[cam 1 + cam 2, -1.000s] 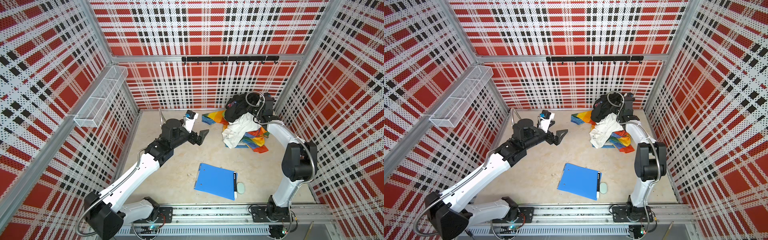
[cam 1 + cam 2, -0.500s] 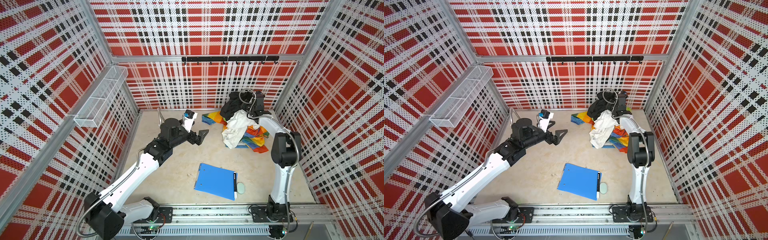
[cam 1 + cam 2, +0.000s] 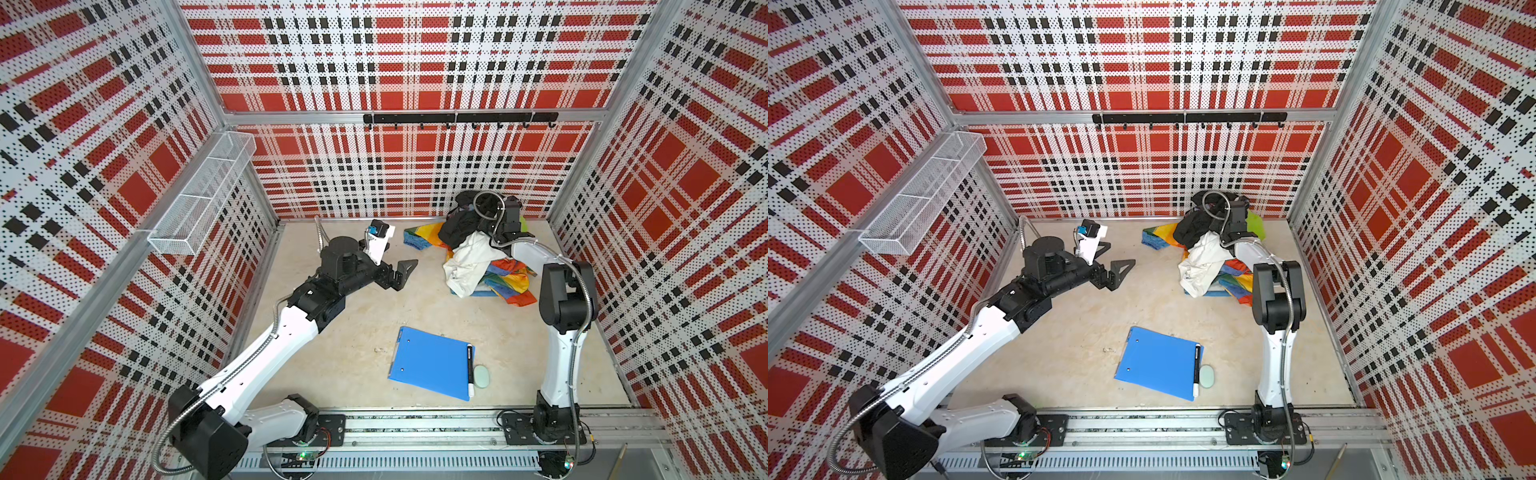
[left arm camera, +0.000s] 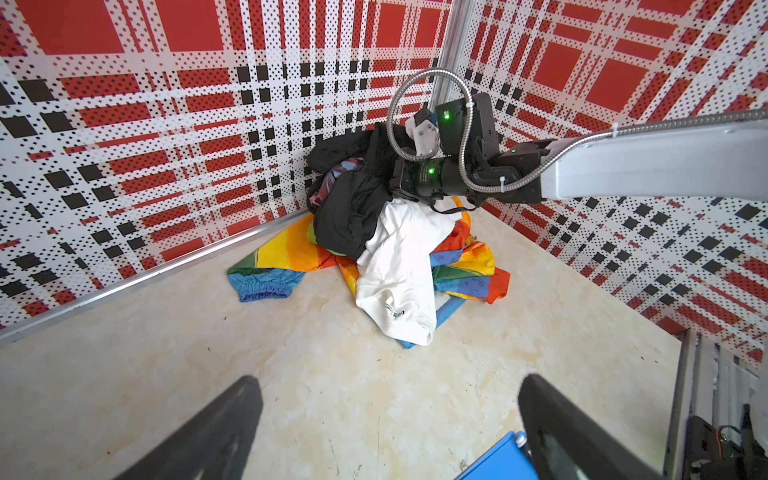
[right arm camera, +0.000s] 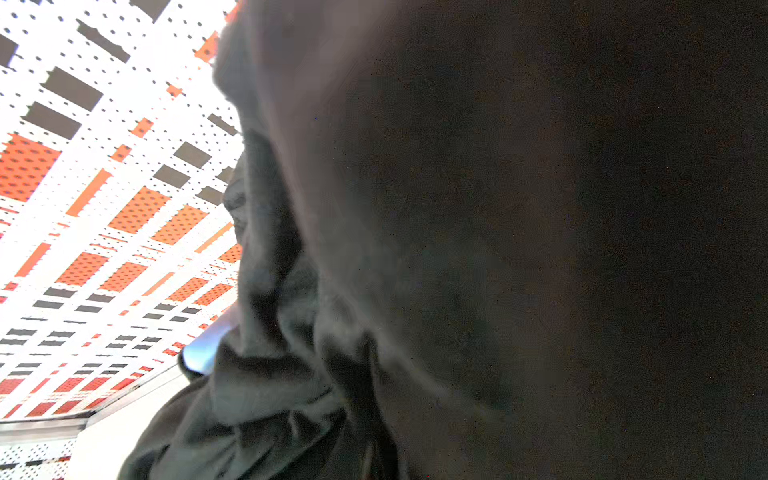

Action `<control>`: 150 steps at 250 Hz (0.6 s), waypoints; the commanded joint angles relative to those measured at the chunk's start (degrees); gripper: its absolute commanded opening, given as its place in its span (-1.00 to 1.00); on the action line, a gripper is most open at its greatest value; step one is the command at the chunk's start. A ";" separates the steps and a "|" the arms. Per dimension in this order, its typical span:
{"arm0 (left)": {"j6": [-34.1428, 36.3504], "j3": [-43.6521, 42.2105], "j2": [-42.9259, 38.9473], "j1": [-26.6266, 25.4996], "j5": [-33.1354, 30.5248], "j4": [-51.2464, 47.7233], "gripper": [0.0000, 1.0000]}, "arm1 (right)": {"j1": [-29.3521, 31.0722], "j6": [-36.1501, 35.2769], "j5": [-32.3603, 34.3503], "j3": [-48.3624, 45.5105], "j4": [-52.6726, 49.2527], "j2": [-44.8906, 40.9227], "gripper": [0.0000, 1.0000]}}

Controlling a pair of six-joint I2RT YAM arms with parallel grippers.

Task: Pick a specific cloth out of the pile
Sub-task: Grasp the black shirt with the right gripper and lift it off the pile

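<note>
Right arm (image 3: 567, 291) shifted; rainbow cloth (image 3: 509, 282) lies crumpled.

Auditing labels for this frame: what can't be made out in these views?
- Right claw: tips buried in black fabric in left wrist view; right wrist view is blurred black folds, so what it grips is unclear.
- The cloth: mostly under white cloth and black fabric; full extent hidden.
- Lime-green cloth: only a sliver behind the right arm in a top view.
- White cloth's print: too small to read in left wrist view.
</note>
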 commanded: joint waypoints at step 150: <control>-0.21 0.38 -1.63 0.41 0.20 1.52 0.98 | -1.80 -7.12 -2.90 -18.63 -2.48 -25.77 0.33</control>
